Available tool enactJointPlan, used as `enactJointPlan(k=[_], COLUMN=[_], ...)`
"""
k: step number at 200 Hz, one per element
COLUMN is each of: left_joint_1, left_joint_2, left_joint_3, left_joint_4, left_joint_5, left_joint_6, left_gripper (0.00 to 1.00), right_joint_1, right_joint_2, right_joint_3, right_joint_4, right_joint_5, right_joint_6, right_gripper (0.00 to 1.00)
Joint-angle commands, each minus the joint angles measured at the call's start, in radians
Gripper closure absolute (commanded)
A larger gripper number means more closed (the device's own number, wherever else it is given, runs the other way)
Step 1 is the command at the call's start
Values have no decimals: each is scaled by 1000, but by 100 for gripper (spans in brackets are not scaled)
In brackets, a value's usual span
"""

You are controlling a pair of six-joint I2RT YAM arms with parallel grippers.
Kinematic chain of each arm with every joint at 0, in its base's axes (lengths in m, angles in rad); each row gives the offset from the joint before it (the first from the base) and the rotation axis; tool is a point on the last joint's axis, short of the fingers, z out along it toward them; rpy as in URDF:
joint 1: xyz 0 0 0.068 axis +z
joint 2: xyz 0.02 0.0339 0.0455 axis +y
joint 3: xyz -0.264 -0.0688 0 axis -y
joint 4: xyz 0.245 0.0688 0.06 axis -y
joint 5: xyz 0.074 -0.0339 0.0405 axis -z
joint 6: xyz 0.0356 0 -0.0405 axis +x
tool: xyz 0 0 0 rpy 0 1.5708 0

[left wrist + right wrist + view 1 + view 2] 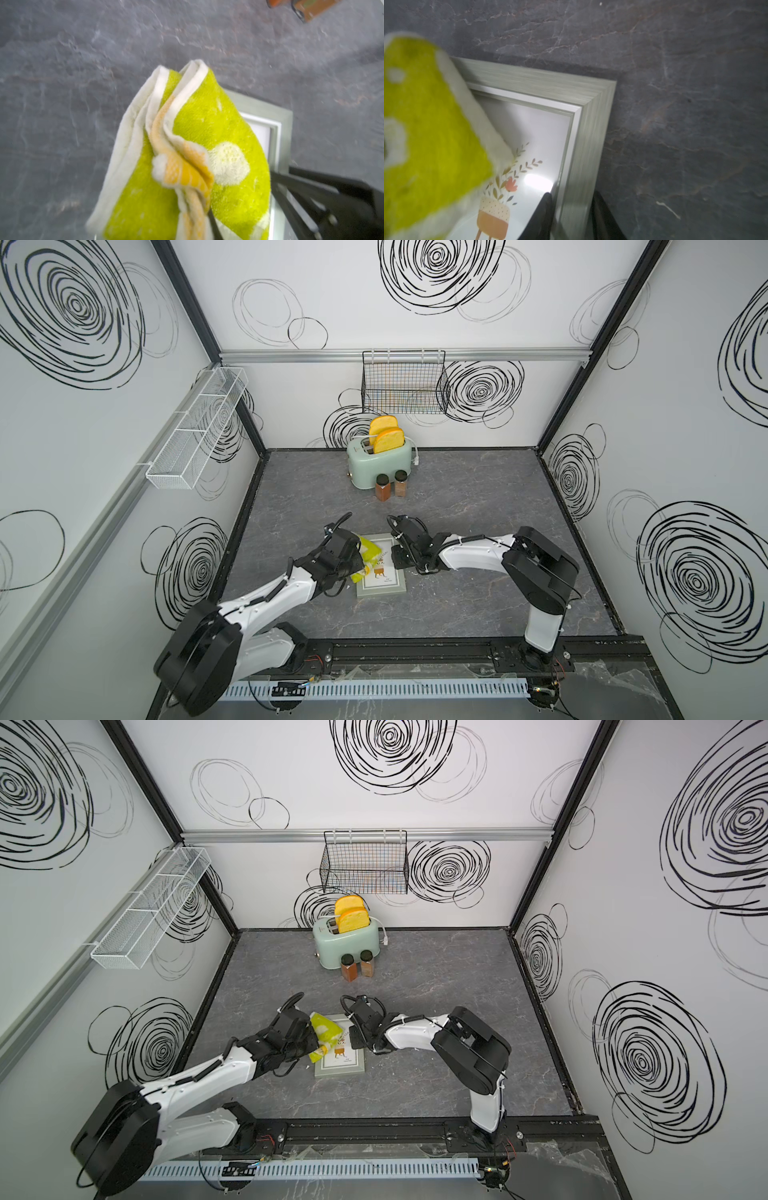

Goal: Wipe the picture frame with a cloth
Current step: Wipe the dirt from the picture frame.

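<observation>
You are working on a dark grey, marble-veined surface (478, 497) closed in by white walls (332, 290) scrawled with black swirls. On your left wall hangs a white mesh rack (195, 431), and on the back wall a black wire basket (405, 383). At the back of the surface stands a mint-green toaster (378, 466) with two orange-yellow toast slices (386, 435) sticking up from its slots. Just in front of it are two spice jars (382, 488), side by side. All of these sit well apart from your arms and block nothing.

The picture frame (384, 585) lies flat near the front middle of the surface, between the two arms, with its print of a potted plant facing up. The cloth (368, 551) covers the frame's far left part and hides that corner in both top views.

Your left arm (266, 593) reaches forward and inward from its base with the wrist bent down. The left gripper (355, 560) is closed tight on a bunched part of the cloth, which hangs from it in folds over the frame. Whether the fabric presses on the glass you cannot tell.

Your right arm (478, 556) folds at the elbow and reaches in toward the left, low over the surface. The right gripper (572, 207) is narrow and clamped across the frame's right-hand rail, with one finger on the glass side and the other outside it, down by the surface.
</observation>
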Motion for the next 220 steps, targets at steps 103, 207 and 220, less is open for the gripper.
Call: enactJointPlan(k=[103, 207, 220], left_joint_1=[-18, -102, -119], left_joint_2=[-181, 349, 408], left_joint_3=[-30, 156, 158], left_joint_4=[141, 437, 437], left_joint_5=[84, 172, 160], left_joint_6=[-61, -7, -16], left_gripper=[100, 100, 100], right_joint_1=[-21, -16, -16], right_joint_2=[66, 83, 84], right_joint_3=[-65, -60, -62], right_joint_4=[-107, -97, -94], right_joint_5=[-20, -44, -47], right_joint_6=[16, 28, 29], right_gripper=[69, 75, 76])
